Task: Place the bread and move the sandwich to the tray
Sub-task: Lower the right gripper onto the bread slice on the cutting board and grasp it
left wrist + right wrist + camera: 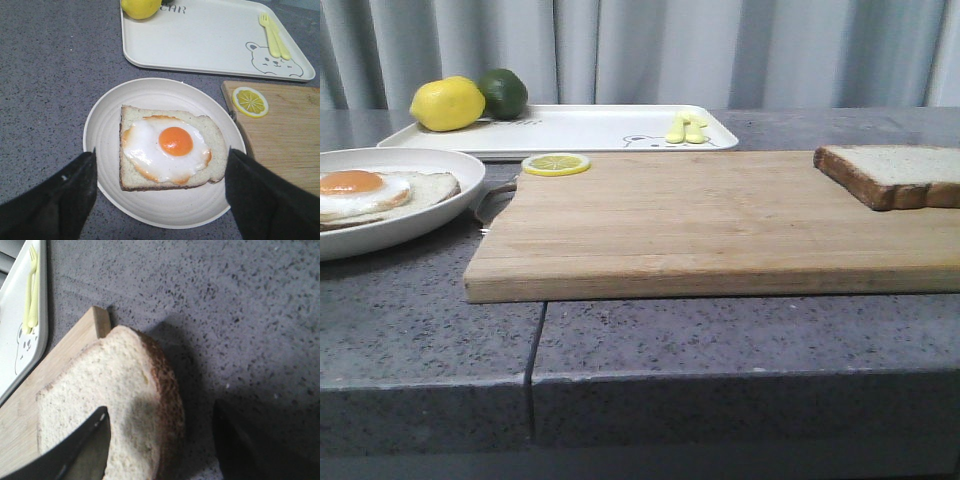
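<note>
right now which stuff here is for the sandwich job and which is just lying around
For the job:
- bread on the cutting board's right end
- egg-topped slice on the plate
- tray

Just lying about:
- lemon and lime on the tray
- yellow fork and spoon on the tray
- lemon slice
- cutting board

A kitchen-like setting was suggested by a speckled grey stone counter [720,340], a wooden board [700,225], a tray [590,130] and plated food, backed by grey curtains [720,50].

I see soft, even, cool light; only the right wrist view is dim, with dark shadow and blurred fingers [80,450].
</note>
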Robot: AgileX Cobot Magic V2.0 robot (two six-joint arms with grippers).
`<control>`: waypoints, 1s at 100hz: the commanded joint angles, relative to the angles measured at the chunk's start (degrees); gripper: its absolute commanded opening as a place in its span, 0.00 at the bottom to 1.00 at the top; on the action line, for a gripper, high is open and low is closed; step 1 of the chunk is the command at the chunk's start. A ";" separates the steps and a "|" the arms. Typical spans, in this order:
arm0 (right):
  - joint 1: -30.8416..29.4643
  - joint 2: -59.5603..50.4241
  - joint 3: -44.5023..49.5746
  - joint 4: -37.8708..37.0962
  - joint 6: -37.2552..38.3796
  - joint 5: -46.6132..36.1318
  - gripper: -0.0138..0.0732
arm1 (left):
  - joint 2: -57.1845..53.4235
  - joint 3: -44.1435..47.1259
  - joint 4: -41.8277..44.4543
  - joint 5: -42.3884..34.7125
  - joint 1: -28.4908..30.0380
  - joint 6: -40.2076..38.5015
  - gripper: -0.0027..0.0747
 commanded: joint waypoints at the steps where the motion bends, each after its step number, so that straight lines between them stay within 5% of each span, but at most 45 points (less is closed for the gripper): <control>1: -0.18 -0.73 -1.39 1.75 -0.92 2.26 0.68 | 0.19 -2.05 -1.25 -3.50 0.22 0.00 0.68; 64: 0.74 2.60 -1.39 1.16 -1.55 5.58 0.67 | 0.19 -2.05 -1.25 -3.50 0.22 0.00 0.68; 100: 0.85 3.60 -1.27 0.00 -1.55 4.73 0.22 | 0.19 -2.05 -1.25 -3.50 0.22 0.00 0.68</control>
